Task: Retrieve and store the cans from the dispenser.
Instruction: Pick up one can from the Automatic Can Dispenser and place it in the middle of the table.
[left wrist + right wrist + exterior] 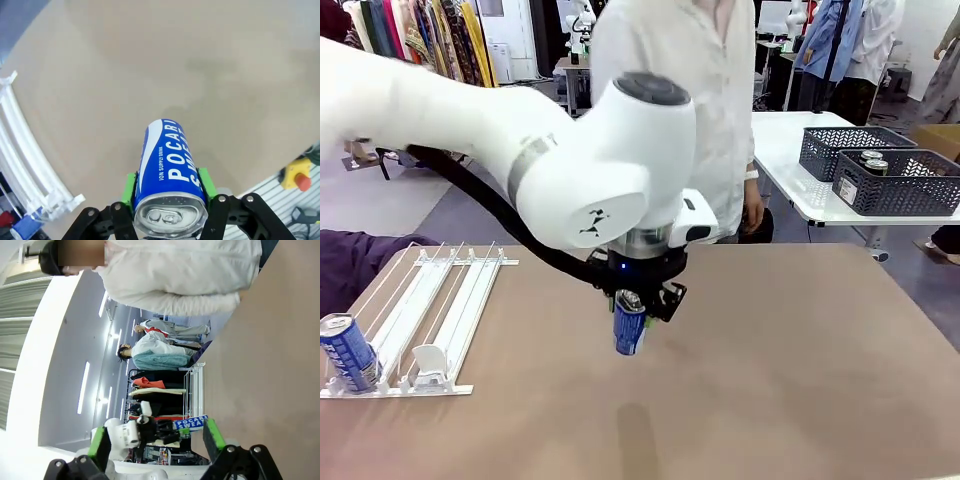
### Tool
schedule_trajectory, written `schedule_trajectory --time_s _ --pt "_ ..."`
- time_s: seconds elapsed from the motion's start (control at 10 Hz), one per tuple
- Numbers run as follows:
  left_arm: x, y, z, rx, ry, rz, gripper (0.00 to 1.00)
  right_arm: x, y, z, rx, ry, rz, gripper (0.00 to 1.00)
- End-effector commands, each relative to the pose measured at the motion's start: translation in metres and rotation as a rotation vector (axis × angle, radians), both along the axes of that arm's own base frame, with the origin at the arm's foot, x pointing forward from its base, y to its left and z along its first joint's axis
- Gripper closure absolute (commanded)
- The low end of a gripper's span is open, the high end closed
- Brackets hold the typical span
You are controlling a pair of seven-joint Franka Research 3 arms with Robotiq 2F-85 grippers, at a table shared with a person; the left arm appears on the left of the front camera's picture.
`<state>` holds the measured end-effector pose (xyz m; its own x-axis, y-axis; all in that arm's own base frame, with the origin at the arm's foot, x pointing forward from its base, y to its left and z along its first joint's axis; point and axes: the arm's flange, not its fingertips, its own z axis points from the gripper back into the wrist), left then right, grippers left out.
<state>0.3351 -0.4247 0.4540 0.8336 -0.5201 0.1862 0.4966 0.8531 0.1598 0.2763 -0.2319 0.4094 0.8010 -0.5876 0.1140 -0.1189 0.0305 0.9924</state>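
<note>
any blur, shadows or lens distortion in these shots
Front view: the left arm near the lens looks washed out, and the held can casts a faint shadow on the table below it. Left wrist view: can print is sharp, but the wide lens bows the dispenser rails. Right wrist view: rolled sideways; ceiling lights show as bright streaks.

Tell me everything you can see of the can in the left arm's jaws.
The blue Pocari Sweat can is slim, looks like metal, with white lettering, a white swoosh and a silver top whose pull tab is unopened. It hangs roughly upright above the brown table, touching nothing but the green pads of the left arm's jaws, which clamp its upper sides.
</note>
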Motion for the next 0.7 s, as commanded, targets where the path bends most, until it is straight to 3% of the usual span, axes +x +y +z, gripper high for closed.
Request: schedule_trajectory --time_s 0.0,0.2,0.5,0.6 --pt "0.023 -0.018 -0.014 -0.027 0.124 0.046 1.00 -0.002 -0.001 0.004 0.001 0.007 0.012 0.00" --pt "0.038 -0.014 -0.022 -0.106 0.213 0.059 1.00 -0.002 -0.001 0.004 0.001 0.007 0.012 0.00" --pt "0.053 -0.001 -0.023 -0.154 0.263 0.077 1.00 -0.002 -0.001 0.004 0.001 0.007 0.012 0.00" --pt "0.050 -0.013 -0.037 -0.119 0.230 0.085 1.00 -0.002 -0.001 0.004 0.001 0.007 0.012 0.00"
